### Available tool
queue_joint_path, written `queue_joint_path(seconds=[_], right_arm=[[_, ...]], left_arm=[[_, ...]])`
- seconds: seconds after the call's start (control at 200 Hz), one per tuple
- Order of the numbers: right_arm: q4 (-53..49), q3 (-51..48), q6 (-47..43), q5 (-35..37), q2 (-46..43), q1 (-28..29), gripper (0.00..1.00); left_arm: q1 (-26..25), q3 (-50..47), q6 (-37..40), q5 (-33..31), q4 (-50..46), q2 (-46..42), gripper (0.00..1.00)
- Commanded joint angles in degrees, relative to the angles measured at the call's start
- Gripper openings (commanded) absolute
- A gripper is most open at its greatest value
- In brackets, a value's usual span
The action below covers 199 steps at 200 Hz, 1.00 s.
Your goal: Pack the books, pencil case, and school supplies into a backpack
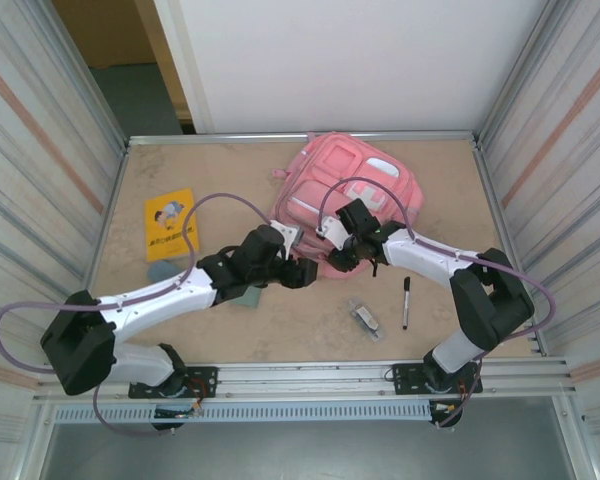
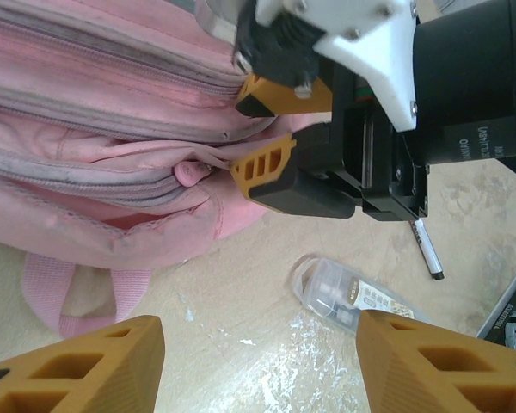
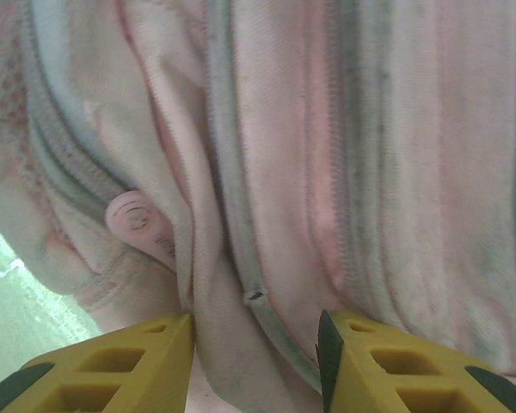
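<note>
Left gripper point(image 2: 258, 370): wide open, nothing between the fingers, nothing touched. It hovers over bare table point(image 1: 220, 170), just beside the backpack's lower edge. The small clear-and-grey item point(image 2: 353, 297) lies on the table just ahead of it, apart from both fingers.

Right gripper point(image 3: 254, 361): narrow gap, fingers set astride the edge of the backpack point(image 1: 352, 190), with a fold of pink fabric and a zipper line running between the pads. I can't tell if I'm really clamping the fold or just touching it. A round pink zipper pull point(image 3: 140, 221) sits left of my left-hand finger, not between the fingers.

Backpack: big, pink, lying flat at the far middle of the table. It has lighter front pockets, greyish soiled zipper seams and a pink strap loop point(image 2: 60, 292) trailing onto the table. The zippers near my right gripper look closed.

Orange-yellow book point(image 1: 170, 222): flat on the table at far left, well apart from the backpack. What looks like the blue-grey pencil case point(image 1: 163, 270) lies just below it, beside my left arm. A sage-green book point(image 1: 248, 298) pokes out from under my left forearm. The black pen point(image 1: 406, 302) lies on the table near my right arm, with the clear-and-grey item just to its left.
</note>
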Motion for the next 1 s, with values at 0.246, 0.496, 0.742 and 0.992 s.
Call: queue_joint_path(seconds=[0.246, 0.496, 0.742, 0.992], right_arm=[[4.45, -4.88, -10.89, 6.98, 0.97, -0.4, 0.4], [11.66, -5.14, -14.32, 8.55, -3.64, 2.72, 0.05], [1.15, 1.23, -14.34, -1.17, -11.21, 2.48, 0.0], [-2.47, 4.57, -13.55, -6.9, -12.31, 1.85, 0.0]], left_arm=[[2.29, -3.74, 1.44, 2.19, -2.52, -8.16, 0.63], [2.52, -4.55, 3.69, 3.15, -2.83, -10.77, 0.66], [3.34, -0.86, 4.79, 4.45, 1.37, -5.05, 0.66], [6.0, 2.81, 5.29, 7.76, 2.9, 1.83, 0.66]])
